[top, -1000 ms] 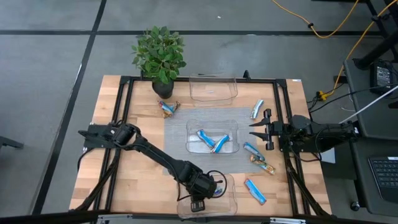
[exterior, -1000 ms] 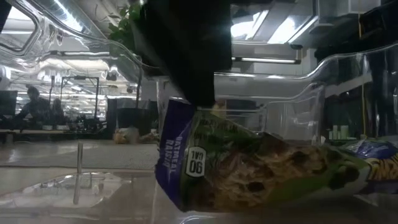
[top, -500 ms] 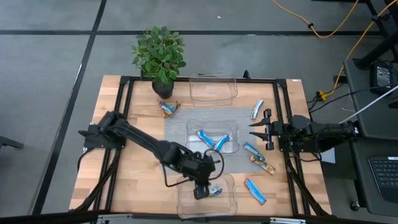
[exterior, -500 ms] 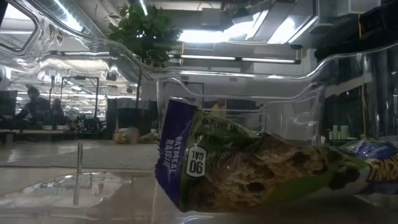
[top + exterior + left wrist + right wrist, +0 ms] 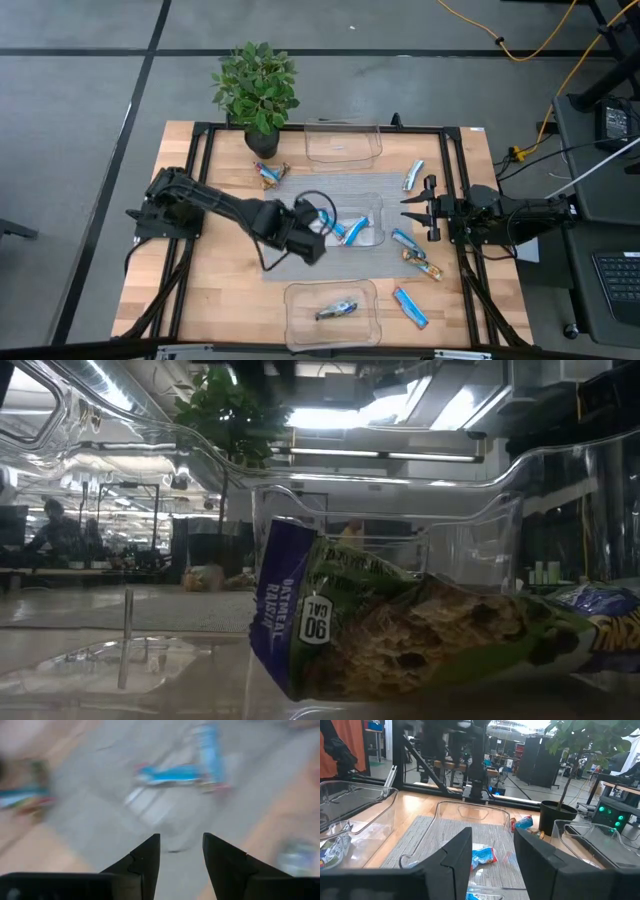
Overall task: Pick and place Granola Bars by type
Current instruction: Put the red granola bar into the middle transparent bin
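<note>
My left gripper point(image 5: 318, 224) point(image 5: 181, 845) hovers open at the left end of the middle clear bin point(image 5: 375, 205), which holds bright blue bars point(image 5: 350, 230) point(image 5: 175, 772). One greenish bar with a purple end point(image 5: 335, 310) point(image 5: 400, 630) lies flat on the floor of the near bin point(image 5: 292, 318). Loose bars lie on the table: two by the plant point(image 5: 268, 173), a silvery one point(image 5: 413, 175), and three on the right point(image 5: 405, 240) point(image 5: 422, 263) point(image 5: 410, 307). My right gripper point(image 5: 412, 207) point(image 5: 492, 845) waits open at the right side, pointing at the middle bin.
A third clear bin point(image 5: 343, 143) stands at the far edge. A potted plant point(image 5: 257, 90) sits at the far left corner. A grey mat point(image 5: 285, 215) lies under the middle bin. Bare wood shows on the left half of the table point(image 5: 200, 270).
My left gripper has risen out of the near bin and swung toward the far edge, over to the middle bin's left end. The greenish bar has stayed lying in the near bin.
</note>
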`<state>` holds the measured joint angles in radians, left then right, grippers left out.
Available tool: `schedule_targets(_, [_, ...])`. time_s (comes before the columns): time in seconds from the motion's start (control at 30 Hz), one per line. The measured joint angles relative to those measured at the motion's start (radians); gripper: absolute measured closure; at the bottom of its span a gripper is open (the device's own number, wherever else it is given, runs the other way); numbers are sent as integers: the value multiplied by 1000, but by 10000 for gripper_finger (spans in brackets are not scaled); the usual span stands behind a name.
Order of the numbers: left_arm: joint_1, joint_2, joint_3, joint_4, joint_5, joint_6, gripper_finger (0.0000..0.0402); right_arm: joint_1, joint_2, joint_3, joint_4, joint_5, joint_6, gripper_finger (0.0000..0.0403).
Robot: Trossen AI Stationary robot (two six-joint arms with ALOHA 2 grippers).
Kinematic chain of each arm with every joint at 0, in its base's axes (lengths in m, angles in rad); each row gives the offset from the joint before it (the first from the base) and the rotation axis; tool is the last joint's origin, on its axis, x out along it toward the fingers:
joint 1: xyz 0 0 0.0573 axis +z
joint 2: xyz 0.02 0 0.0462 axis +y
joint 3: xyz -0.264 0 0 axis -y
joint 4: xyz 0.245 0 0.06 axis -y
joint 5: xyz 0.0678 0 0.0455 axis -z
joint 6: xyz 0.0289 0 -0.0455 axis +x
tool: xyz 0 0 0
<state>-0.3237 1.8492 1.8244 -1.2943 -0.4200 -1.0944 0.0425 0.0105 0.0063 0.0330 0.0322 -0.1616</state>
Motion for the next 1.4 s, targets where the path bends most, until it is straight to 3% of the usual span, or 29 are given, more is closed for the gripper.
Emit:
schedule_targets(0.2, [91,0,-1,-278,-86,-77,261,0,0,0,0,0,0,254])
schedule_targets(0.47, [208,-39,-238,-268,-135,-92,261,0,0,0,0,-1,0,254])
schedule_targets(0.83, [364,-233,-648,99,-129,-50,261,0,0,0,-1,-6,0,254])
schedule_targets(1.03, [518,-380,-837,317,-28,25,261,0,0,0,0,-5,-3,254])
schedule_targets(1.2, [629,-438,-913,502,46,114,261,0,1,0,0,-2,-4,254])
schedule_targets(1.4, [707,-427,-919,540,41,227,251,0,0,0,0,0,-4,254])
